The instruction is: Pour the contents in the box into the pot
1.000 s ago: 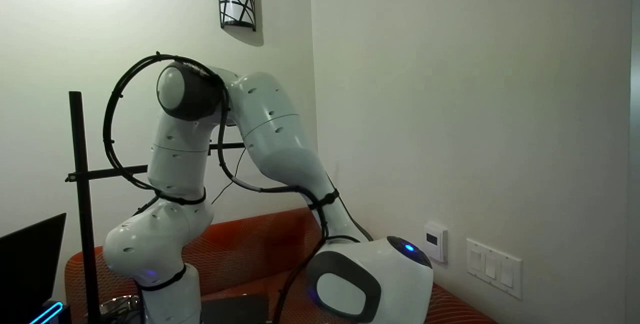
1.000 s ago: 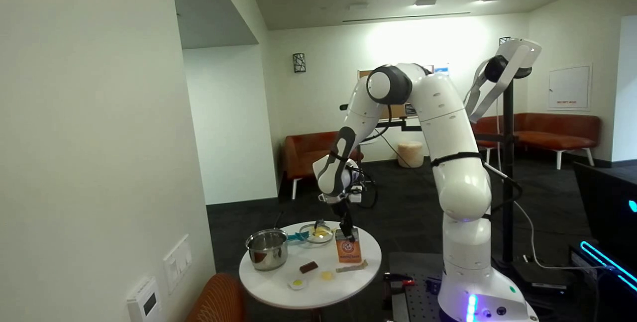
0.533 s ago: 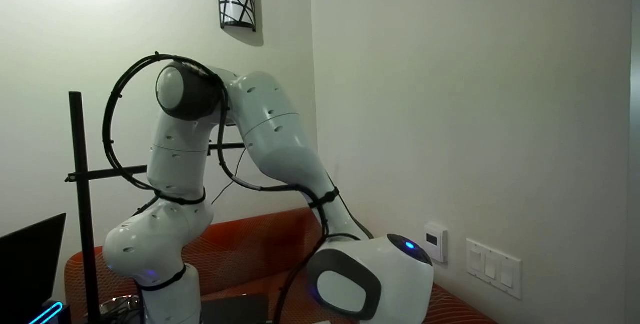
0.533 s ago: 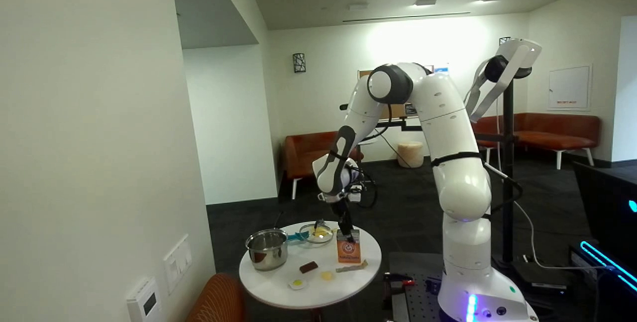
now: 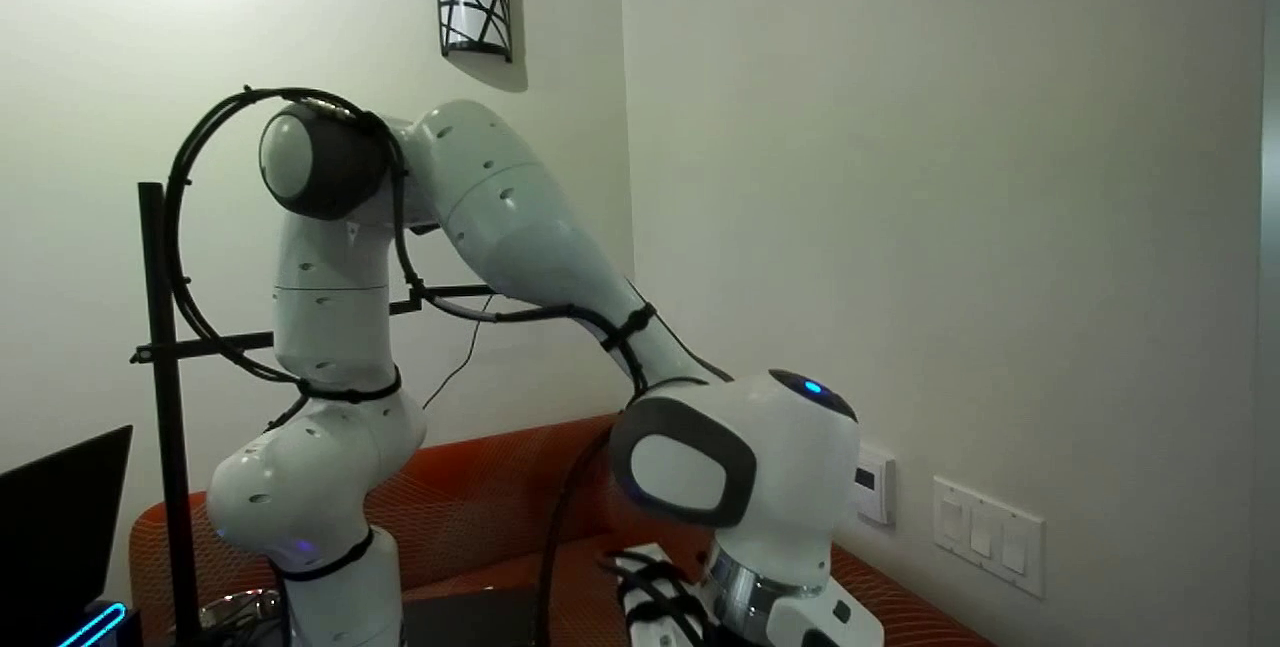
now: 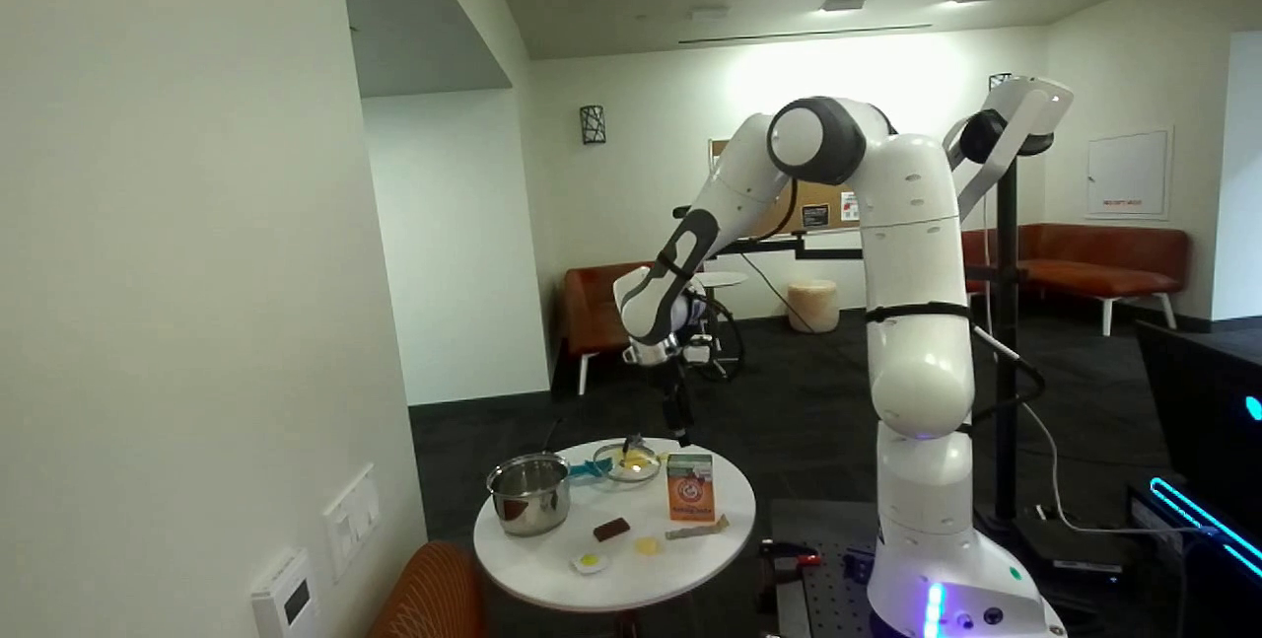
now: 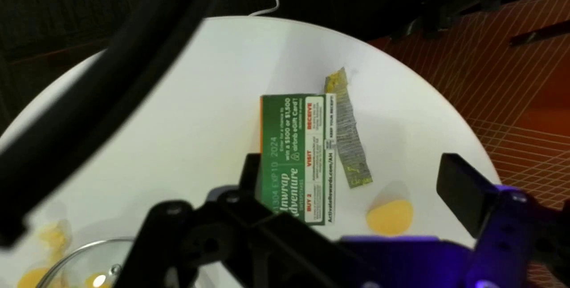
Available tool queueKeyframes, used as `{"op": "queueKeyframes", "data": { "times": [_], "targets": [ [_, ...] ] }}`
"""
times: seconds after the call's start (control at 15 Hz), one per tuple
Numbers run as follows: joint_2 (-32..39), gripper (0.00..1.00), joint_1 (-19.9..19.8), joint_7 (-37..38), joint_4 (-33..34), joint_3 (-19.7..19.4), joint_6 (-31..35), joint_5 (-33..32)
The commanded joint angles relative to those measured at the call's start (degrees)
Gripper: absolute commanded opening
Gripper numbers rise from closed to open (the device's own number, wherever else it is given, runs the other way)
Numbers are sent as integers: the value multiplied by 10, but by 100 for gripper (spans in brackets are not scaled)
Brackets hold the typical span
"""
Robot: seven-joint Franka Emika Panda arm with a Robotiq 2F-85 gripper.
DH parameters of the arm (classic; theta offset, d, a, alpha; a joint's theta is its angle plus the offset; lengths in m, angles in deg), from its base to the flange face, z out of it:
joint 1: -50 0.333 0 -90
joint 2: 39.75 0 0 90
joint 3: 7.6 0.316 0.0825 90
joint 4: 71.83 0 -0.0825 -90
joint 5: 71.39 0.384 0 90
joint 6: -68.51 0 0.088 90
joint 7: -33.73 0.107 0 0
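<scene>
Room: pale walls (image 6: 197,224), dark floor (image 6: 808,421), one round white table (image 6: 532,564) with the items on it, another in the background. Clock positions on the table are read in an exterior view, far edge at twelve.

One box (image 6: 690,487), yellow-orange with a green top, stands upright on the table between two and three o'clock. The gripper (image 7: 352,168) hangs just above the box, jaws wide apart and clear of it. In the wrist view the box lies below the jaws, toward ten o'clock from their midpoint; the jaw at nine o'clock hides part of its edge.

Quantities on the table: one steel pot (image 6: 547,505) between nine and ten o'clock; one glass lid (image 6: 627,465) at twelve; one teal item (image 6: 592,468) between the two, too small to identify; one brown block (image 6: 611,529) near the centre; one yellow disc (image 6: 647,546) at five; one fried egg (image 6: 590,564) at seven; one grey strip (image 6: 697,529) at three, just beside the box. Yellow pieces (image 7: 53,237) show around the glass lid; their number is unclear.

Markings: the box front carries a round red Arm & Hammer emblem; the lettering below it is blurred. The green top reads, in part, "win a $500 or $1,500 airbnb eGift Card", "BUY 2", "VISIT", "RECEIVE", "ActivateRewards.com/AH", "KEEP YOUR RECEIPT!" and "EXP 10 2024".
</scene>
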Motion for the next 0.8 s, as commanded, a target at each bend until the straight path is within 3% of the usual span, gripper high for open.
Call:
{"op": "queueKeyframes", "data": {
  "times": [0.0,0.4,0.73],
  "targets": [
    [-98,100,17,23,-9,-2,-96,8],
    [-210,100,48,61,0,1,-205,27],
    [-218,100,62,61,2,-9,-196,24]
  ]
}}
